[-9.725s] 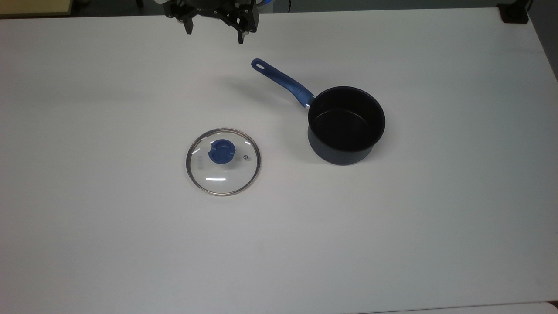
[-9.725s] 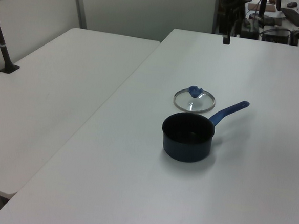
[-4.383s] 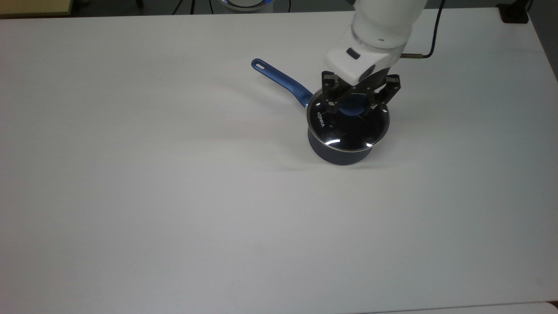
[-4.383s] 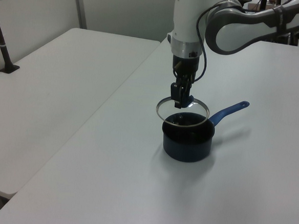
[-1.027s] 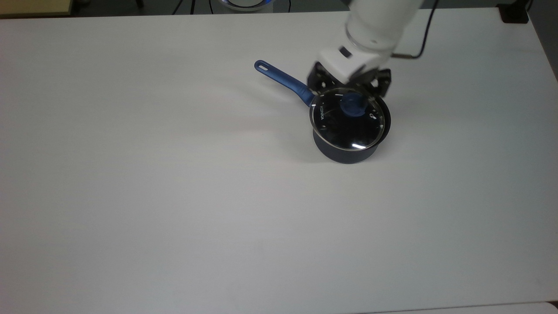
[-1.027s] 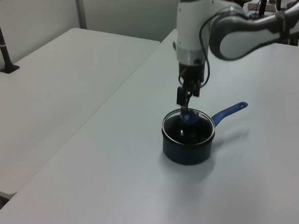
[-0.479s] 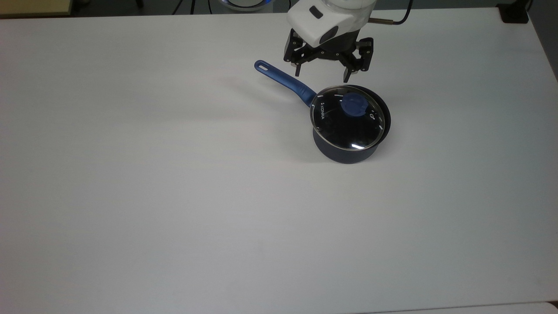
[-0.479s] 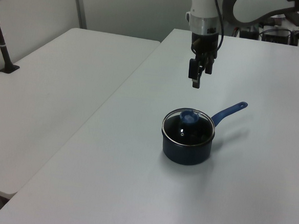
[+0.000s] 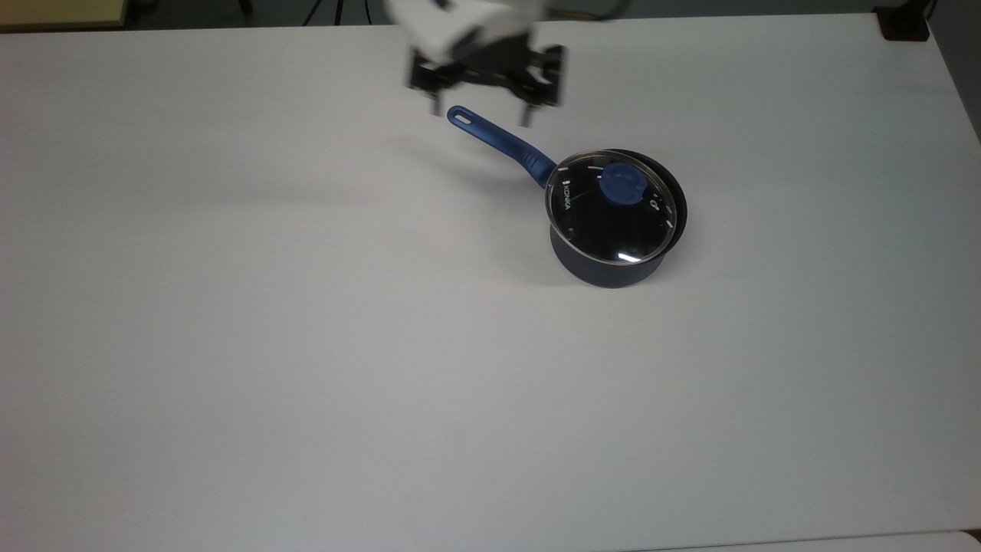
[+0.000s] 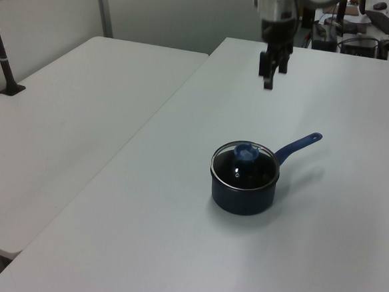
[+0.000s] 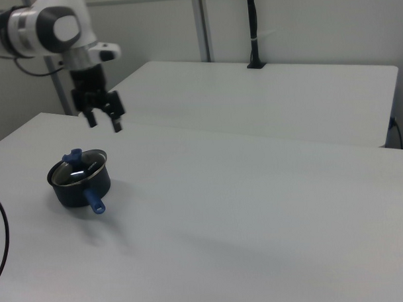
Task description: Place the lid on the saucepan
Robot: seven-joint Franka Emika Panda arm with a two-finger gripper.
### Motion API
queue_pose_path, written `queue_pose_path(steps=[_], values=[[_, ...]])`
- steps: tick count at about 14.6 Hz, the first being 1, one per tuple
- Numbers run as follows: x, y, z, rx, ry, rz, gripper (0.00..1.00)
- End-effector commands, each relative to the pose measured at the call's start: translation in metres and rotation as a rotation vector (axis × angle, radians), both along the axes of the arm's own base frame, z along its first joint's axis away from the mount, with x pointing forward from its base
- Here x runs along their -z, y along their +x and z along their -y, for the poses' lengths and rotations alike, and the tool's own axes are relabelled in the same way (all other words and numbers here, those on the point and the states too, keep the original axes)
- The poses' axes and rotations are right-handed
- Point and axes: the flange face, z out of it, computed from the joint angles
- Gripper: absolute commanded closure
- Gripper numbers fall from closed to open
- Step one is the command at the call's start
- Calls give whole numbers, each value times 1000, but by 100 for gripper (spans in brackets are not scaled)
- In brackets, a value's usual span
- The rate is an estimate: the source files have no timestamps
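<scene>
The saucepan stands on the white table, its blue handle pointing to the top view's upper left. The glass lid with the blue knob rests on the pan's rim, slightly off centre. In the left view the lid sits on the saucepan; in the right view the lid covers the saucepan. My gripper hangs open and empty above the handle's tip, well clear of the pan. It is also high in the left view and the right view.
A second white table adjoins on the left view's left, with a black clamped post. A black pole stands at the far table's back in the right view. A black clamp sits at the top view's upper right corner.
My gripper has come down a little and moved toward the top view's lower right. The lid has moved from the table onto the saucepan.
</scene>
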Motion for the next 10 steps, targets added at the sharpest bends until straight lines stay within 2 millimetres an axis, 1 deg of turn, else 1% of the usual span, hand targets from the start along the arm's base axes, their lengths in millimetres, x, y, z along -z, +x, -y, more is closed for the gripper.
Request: queue_pose_path(steps=[1,4,6,8,10], values=[[-18,-9,65,46,18,-5,0],[-19,-8,104,56,21,-4,0],[-30,-10,112,74,19,11,0],[-33,-11,123,86,21,14,0],[-35,-11,125,90,21,19,0]])
